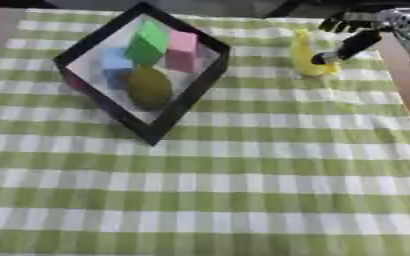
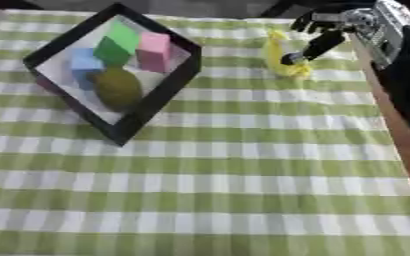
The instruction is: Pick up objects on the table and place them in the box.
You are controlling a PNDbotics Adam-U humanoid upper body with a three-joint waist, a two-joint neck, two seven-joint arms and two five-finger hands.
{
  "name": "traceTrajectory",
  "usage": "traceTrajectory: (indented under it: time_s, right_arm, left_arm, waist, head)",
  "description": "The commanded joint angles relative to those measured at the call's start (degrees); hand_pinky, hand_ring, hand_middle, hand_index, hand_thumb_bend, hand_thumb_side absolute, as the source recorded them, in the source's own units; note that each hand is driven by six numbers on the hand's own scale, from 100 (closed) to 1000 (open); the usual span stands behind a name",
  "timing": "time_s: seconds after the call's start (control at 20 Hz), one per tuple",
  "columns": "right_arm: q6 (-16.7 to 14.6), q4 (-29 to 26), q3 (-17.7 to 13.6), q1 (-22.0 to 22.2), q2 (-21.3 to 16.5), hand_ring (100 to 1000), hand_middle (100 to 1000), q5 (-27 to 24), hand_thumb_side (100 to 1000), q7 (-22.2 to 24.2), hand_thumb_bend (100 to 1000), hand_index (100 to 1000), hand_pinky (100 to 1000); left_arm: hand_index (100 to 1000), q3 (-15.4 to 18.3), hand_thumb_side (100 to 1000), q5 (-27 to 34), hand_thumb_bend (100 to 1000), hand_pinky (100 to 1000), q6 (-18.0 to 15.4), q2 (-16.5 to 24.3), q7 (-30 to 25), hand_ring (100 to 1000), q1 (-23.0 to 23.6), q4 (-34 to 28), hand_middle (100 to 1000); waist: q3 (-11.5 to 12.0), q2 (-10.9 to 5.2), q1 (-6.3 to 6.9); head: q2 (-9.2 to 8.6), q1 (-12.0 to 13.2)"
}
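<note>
Green-and-white checked cloth (image 1: 243, 190) covers my bench. Toward its far left sits the black-rimmed box (image 1: 191, 92), tilted askew, already holding a green block (image 1: 149, 42), a pink block (image 1: 182, 50), a blue block (image 1: 115, 62) and a dark olive rounded thing (image 1: 149, 86). At far right my right hand (image 1: 359, 35) reaches down, fingers straightened, one fingertip in front of the yellow object (image 1: 306, 57) standing on the cloth, well apart from the box.

Table (image 1: 243, 200) under a green-and-white checked cloth (image 1: 226, 165), bare wooden edge showing at the right, black-rimmed box (image 1: 187, 92) resting on the cloth at upper left — turned cornerwise, yellow object (image 1: 306, 57) standing on the cloth at upper right — well apart from the box
</note>
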Motion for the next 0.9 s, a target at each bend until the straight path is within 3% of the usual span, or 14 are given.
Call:
traceTrajectory:
  time_s: [0.05,0.35,0.5,0.6,0.7,0.75,0.9]
  right_arm:
    - [0.4,0.7,-1.0,-1.0,-0.6,896,877,1.5,566,-0.9,506,938,881]
    - [1.5,4.0,-2.8,-0.6,0.6,888,869,5.2,527,-3.5,489,936,877]
    - [1.7,5.0,-3.5,-0.6,1.2,863,810,6.3,409,-5.1,461,909,859]
    - [2.2,5.1,-3.6,-0.7,1.5,837,749,6.4,318,-6.3,412,875,843]
    - [2.8,4.9,-3.7,-0.8,1.6,774,647,5.7,137,-7.5,268,806,819]
    - [3.1,4.6,-3.5,-0.9,1.6,756,621,5.3,100,-7.9,221,784,812]
    - [4.3,3.4,-3.0,-1.3,1.5,714,570,3.8,100,-9.0,127,740,798]
  left_arm:
    - [838,0.5,449,0.3,421,869,-0.3,0.7,0.0,658,-1.0,-0.7,749]
    - [837,0.5,453,0.6,417,871,-0.4,0.4,0.0,657,-1.3,-0.8,749]
    - [837,0.5,456,0.7,415,872,-0.5,0.2,0.0,657,-1.3,-0.8,749]
    - [837,0.5,456,0.8,414,872,-0.5,0.1,0.0,657,-1.3,-0.7,749]
    - [836,0.5,457,0.8,413,873,-0.5,0.0,-0.1,657,-1.3,-0.7,749]
    - [836,0.5,456,0.8,413,873,-0.6,0.0,-0.1,657,-1.3,-0.8,749]
    - [836,0.5,457,0.7,412,874,-0.6,0.0,-0.2,658,-1.3,-0.8,749]
  waist:
    - [0.2,0.28,0.22]
    - [1.0,1.1,0.28]
    - [1.1,1.25,0.31]
    - [1.0,1.25,0.31]
    - [0.9,1.18,0.3]
    - [0.8,1.12,0.28]
    - [0.7,0.89,0.22]
  head:
    - [-0.15,-0.5]
    - [-0.15,-1.0]
    - [-0.15,-1.0]
    - [-0.15,-1.0]
    - [-0.15,-0.9]
    - [-0.15,-0.9]
    - [-0.15,-0.8]
